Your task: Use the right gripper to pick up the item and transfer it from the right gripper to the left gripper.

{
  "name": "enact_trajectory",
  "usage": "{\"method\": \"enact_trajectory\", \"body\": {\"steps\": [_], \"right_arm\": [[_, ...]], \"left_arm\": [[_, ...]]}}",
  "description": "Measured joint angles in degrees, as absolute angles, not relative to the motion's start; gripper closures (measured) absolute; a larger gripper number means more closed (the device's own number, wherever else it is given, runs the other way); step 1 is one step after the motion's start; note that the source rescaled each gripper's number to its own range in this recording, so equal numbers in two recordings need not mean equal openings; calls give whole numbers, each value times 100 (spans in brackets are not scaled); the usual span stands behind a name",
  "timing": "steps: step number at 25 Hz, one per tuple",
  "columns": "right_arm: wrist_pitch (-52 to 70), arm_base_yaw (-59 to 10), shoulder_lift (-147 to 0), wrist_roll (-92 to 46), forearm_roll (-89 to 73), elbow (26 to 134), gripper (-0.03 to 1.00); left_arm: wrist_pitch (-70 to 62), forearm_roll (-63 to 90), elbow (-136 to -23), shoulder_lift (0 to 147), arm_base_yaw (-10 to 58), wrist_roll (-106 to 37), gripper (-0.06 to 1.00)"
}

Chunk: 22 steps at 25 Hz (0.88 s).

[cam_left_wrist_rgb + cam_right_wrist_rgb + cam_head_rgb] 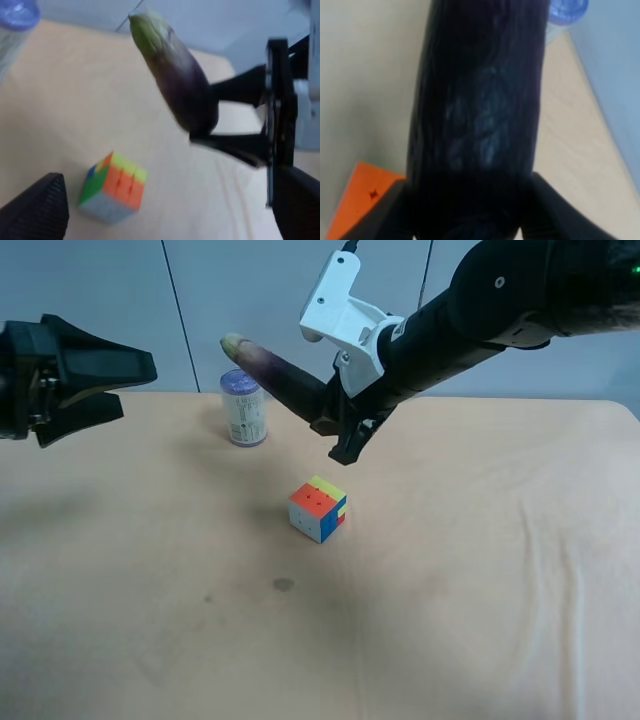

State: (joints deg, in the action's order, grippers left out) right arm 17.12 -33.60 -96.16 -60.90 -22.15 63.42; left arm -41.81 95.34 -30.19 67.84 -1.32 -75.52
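The dark purple eggplant (275,373) is held in the air above the table, its paler stem end pointing toward the exterior high view's left. My right gripper (335,410), on the arm with the white bracket, is shut on its thick end. The eggplant fills the right wrist view (475,115) and shows in the left wrist view (175,75) with the right gripper's fingers (235,145) around it. My left gripper (135,380) is open at the exterior high view's left, apart from the eggplant. Both of its fingers (40,210) show in the left wrist view.
A multicoloured puzzle cube (318,508) sits on the tan tablecloth (450,590) below the held eggplant. A purple-lidded can (243,407) stands behind, near the table's far edge. A small dark spot (284,585) marks the cloth in front of the cube.
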Motion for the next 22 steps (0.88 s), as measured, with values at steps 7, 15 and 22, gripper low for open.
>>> {"method": "enact_trajectory", "body": {"steps": [7, 15, 22], "right_arm": [[1663, -3395, -9616, -6090, -2760, 6342, 97], [1324, -4097, -9616, -6146, -3201, 6342, 97], [1073, -4110, -9616, -6188, -3704, 6342, 97]], "left_arm": [[-5428, 9881, -3729, 8512, -138, -8695, 5], [-5969, 9915, -4588, 9385, -132, -8748, 5], [-5921, 9912, -4732, 9414, -132, -8755, 5]]}}
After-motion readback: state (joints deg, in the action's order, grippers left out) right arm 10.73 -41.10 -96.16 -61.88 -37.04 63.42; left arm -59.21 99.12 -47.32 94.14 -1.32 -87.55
